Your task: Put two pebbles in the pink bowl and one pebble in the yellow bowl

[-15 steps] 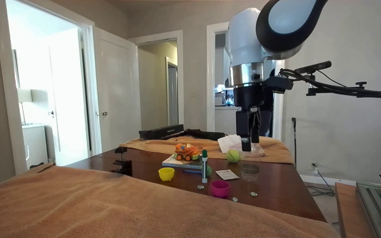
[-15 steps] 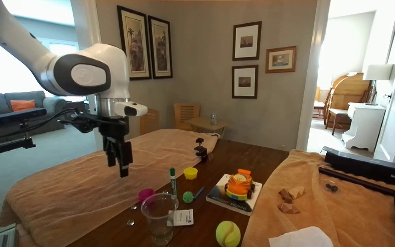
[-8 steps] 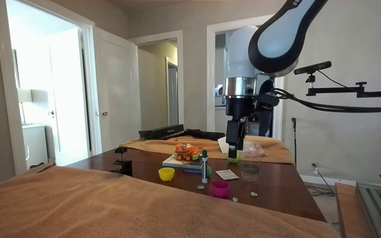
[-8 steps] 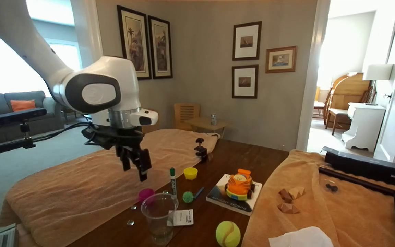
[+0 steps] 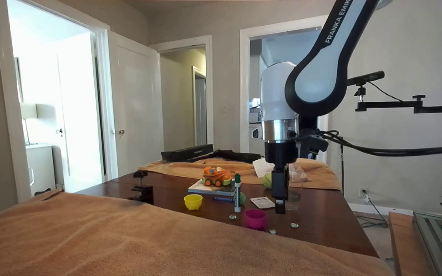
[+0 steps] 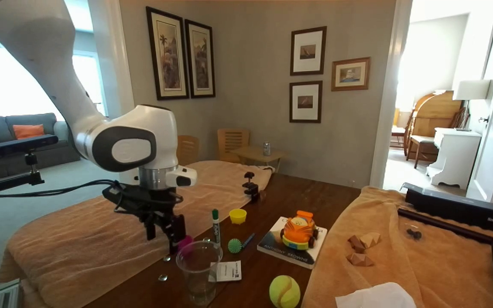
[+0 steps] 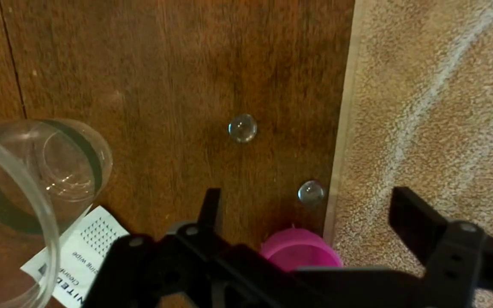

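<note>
Gripper [image 7: 306, 204] down low: in the last moment we have seen it sink from high above the table [image 7: 165, 77] to a place near the pink bowl [image 7: 295, 238], while nothing lying there has shifted. The fingers [image 7: 210, 209] stand wide apart and hold nothing. In the wrist view we find the near pebble [image 7: 311, 193] framed between them, yet both exterior views show the fingers above the table, so we take it that contact has still to come.

Read in the wrist view, that pebble lies at twelve o'clock from the pink bowl, just beside the towel [image 7: 400, 107]; a second pebble [image 7: 242, 128] lies farther off at eleven. In an exterior view we see a third pebble [image 5: 232, 217] at nine o'clock from the pink bowl, with the yellow bowl [image 5: 193, 203] beyond it, between nine and ten.

For the task, we judge the descent to be the approach to a first pick: three pebbles are on the table, so we think both bowls await their share, though we cannot see the whole inside of either. Next, to our mind, comes a short straight drop and a gentle squeeze. The glassy pebble could slip out if pinched off-centre; the finger at three o'clock from it may press into the towel, and the pink bowl, at six o'clock, might get nudged.
</note>
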Available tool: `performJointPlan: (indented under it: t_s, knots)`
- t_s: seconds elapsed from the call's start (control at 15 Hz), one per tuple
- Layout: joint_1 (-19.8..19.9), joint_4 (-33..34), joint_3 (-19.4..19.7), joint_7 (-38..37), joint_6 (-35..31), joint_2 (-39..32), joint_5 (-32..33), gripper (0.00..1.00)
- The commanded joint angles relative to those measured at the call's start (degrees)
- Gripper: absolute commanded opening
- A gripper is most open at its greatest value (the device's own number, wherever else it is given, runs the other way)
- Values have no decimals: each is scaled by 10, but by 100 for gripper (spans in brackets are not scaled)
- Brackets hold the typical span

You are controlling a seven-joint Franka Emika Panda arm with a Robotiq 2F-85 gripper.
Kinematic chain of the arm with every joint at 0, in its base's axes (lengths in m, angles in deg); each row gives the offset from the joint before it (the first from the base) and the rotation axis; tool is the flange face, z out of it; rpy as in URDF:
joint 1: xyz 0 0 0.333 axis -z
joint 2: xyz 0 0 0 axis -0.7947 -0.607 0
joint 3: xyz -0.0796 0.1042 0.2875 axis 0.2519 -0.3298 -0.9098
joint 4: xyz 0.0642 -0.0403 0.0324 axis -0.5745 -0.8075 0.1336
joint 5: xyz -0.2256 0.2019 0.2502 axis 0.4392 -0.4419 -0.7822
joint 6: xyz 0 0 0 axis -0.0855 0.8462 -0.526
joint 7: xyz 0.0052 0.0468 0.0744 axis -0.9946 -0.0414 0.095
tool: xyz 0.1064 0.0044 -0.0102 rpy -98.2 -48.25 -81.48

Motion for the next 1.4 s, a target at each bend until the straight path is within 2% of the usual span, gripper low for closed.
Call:
performJointPlan:
  t_s: [0.0, 0.27, 0.53, 0.73, 1.33]
  knots:
    - [4, 0, -6, -3, -45, -52, 21, 100]
    - [-2, 0, 0, -32, -108, -103, 76, 100]
    - [-27, 1, 31, -74, -157, -139, 156, 100]
    - [-43, 1, 42, -90, -173, -150, 176, 100]
    - [-26, 2, 5, -64, -148, -131, 117, 100]
